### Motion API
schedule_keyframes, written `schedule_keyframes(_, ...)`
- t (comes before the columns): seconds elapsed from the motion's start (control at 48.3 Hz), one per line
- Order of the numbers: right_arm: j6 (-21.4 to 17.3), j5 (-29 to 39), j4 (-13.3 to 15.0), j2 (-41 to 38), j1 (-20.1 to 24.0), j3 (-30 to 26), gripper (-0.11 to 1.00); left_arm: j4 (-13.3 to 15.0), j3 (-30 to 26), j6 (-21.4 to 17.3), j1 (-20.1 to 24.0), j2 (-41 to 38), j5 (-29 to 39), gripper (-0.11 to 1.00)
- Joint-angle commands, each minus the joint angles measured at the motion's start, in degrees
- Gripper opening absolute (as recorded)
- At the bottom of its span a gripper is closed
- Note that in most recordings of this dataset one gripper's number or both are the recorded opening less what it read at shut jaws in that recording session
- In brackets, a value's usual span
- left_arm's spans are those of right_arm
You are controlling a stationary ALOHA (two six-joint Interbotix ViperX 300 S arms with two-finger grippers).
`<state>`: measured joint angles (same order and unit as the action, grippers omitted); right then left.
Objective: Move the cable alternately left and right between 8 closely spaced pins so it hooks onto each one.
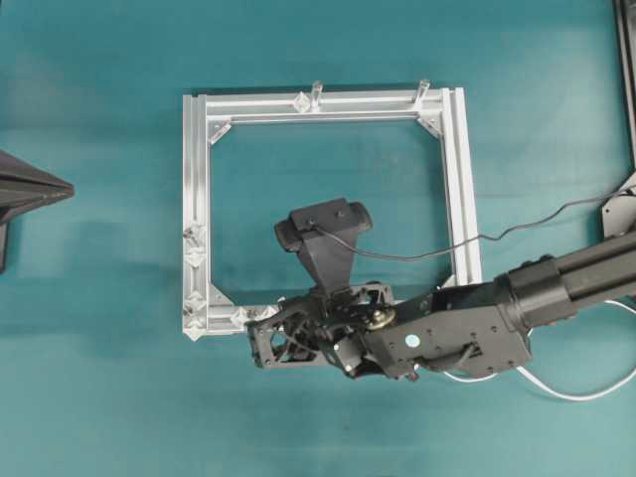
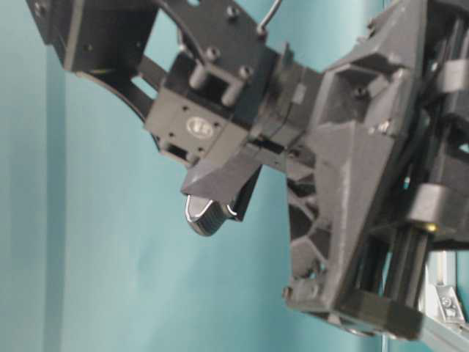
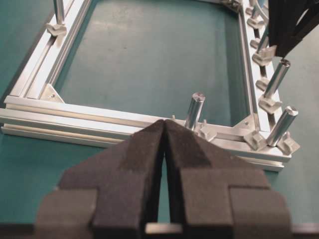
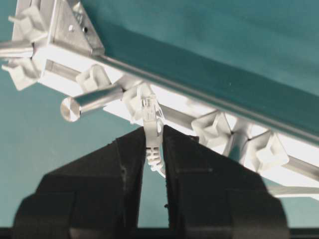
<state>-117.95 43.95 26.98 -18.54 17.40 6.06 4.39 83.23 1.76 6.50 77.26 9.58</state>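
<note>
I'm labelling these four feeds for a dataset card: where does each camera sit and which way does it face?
Overhead: above the table, looking straight down on the aluminium frame; the right arm lies over its near rail.
Table-level: low at the table's edge, facing sideways; black arm parts fill it.
Left wrist: behind the left claw, shut, facing the frame's posts and pins.
Right wrist: behind the right claw, shut on the cable plug near the rail.
Shared: both wrist views and the overhead show the frame.
</note>
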Motion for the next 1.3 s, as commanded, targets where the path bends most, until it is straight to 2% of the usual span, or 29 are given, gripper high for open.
schedule_keyframes(0.0,0.18,0.00,0.26,1.23,-0.18,-0.44,0.13,-0.18,-0.79,0.44,-0.09,-0.53,-0.26,0.00)
schedule_keyframes(0.932,0.26,-0.09,0.26,1.32,-0.35,-0.44,0.13,-0.26,-0.70,0.44,-0.18,-0.44,-0.35,0.00)
schedule_keyframes(1.284,2.64,-0.26,0.35,1.23,-2.29,-0.53,0.13,-0.18,-0.70,0.44,-0.18,-0.44,-0.35,0.00)
